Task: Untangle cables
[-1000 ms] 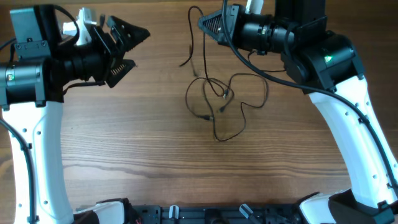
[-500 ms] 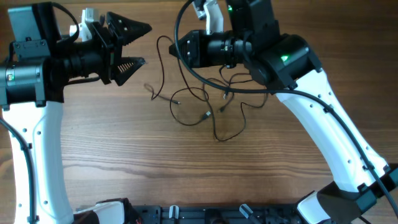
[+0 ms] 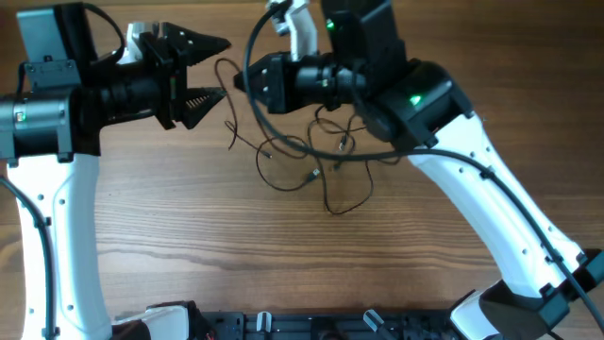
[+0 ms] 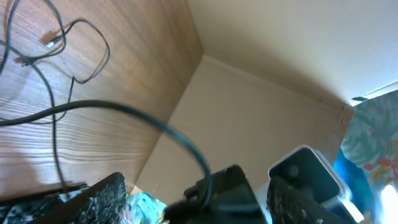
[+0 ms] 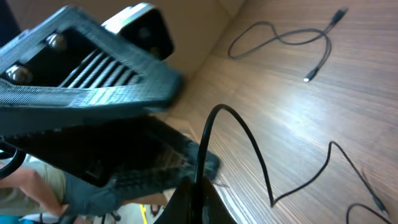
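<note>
The cables (image 3: pixel 312 174) lie loosely tangled near the middle of the tabletop. The right gripper (image 3: pixel 241 83) has its jaws closed on one raised strand. The left gripper (image 3: pixel 224 68) waits beside it, jaws apart and empty. Most of the untangling seems still to do.

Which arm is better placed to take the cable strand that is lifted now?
Left: the left gripper stands open close beside the lifted cable; the right gripper is shut on that cable, so it is busy.
</note>
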`<act>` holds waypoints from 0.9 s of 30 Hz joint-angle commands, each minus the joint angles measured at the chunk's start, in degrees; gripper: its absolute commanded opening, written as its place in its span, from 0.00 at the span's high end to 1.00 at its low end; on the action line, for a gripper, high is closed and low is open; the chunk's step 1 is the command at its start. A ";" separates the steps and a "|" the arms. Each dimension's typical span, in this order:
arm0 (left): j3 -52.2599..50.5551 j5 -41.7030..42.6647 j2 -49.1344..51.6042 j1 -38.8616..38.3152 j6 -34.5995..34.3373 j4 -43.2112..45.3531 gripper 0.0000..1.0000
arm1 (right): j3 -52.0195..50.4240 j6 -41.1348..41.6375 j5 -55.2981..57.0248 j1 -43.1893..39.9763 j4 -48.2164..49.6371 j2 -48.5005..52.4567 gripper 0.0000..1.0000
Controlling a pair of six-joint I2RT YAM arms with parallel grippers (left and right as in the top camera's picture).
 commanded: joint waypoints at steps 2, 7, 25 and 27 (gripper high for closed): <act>0.61 -0.42 0.13 -0.70 -1.42 0.31 0.32 | -0.02 -1.14 2.14 1.44 0.68 0.09 0.96; 0.61 -1.68 0.13 -0.70 -1.42 0.26 0.43 | -0.02 -1.14 2.12 1.68 0.59 0.09 0.96; 0.61 -3.13 0.13 -0.70 -3.15 0.31 0.77 | -0.02 -1.11 2.29 1.68 0.70 0.09 0.96; 0.61 -3.13 0.13 -0.70 -3.93 0.28 0.79 | -0.02 -1.14 2.08 1.68 0.70 0.09 0.96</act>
